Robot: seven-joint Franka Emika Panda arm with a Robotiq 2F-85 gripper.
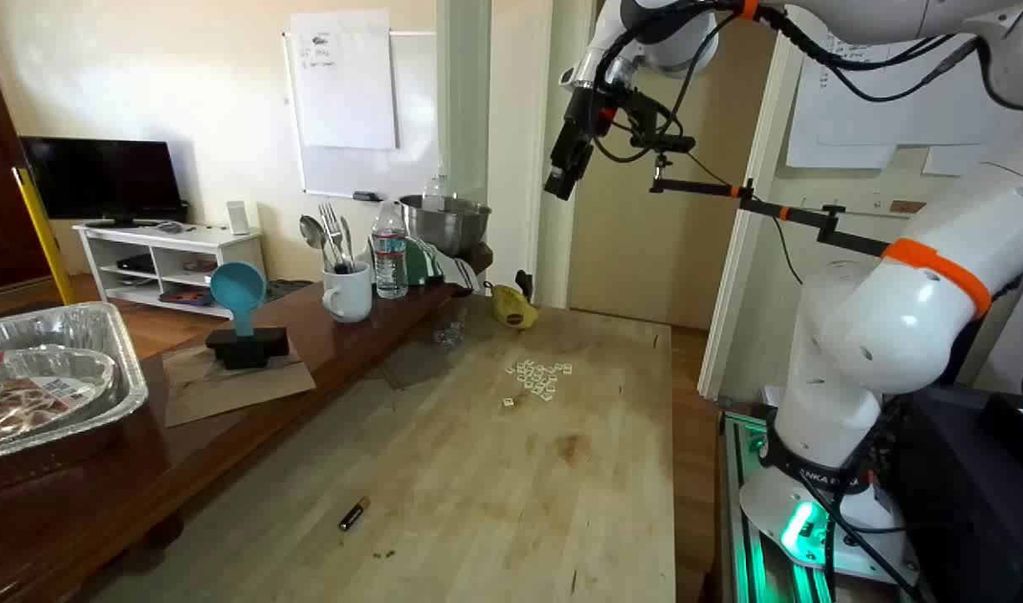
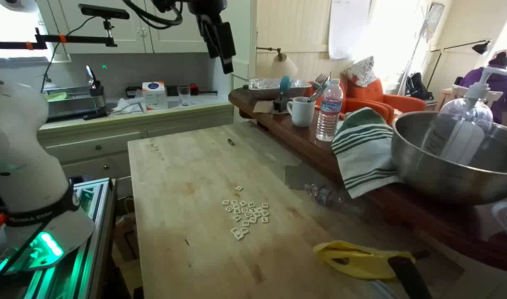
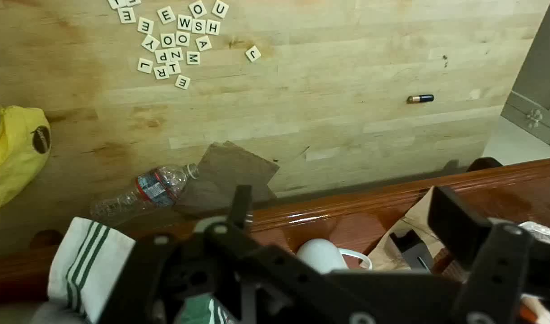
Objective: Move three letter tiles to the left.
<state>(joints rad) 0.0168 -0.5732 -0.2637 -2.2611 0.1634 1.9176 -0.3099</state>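
"That pincer, gaping?"
"Wide, well clear of the table."
"And the letter tiles?"
"Bunched on it, at the wrist view's left: square, some letters upright, others sideways or inverted; right of them, a lone J tile, aslant."

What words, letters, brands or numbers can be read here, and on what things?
"A", "E", "H", "J", "L", "O", "P", "R", "S", "U", "W", "Y": on letter tiles in the wrist view, some repeated.
Likely "M", "N", "T": on other tiles, turned.
"NKA": on the black base band; the rest unclear.
Too small or blurred: lying bottle label; standing bottle label; battery; yellow object's oval mark; wall sheet handwriting; white box.
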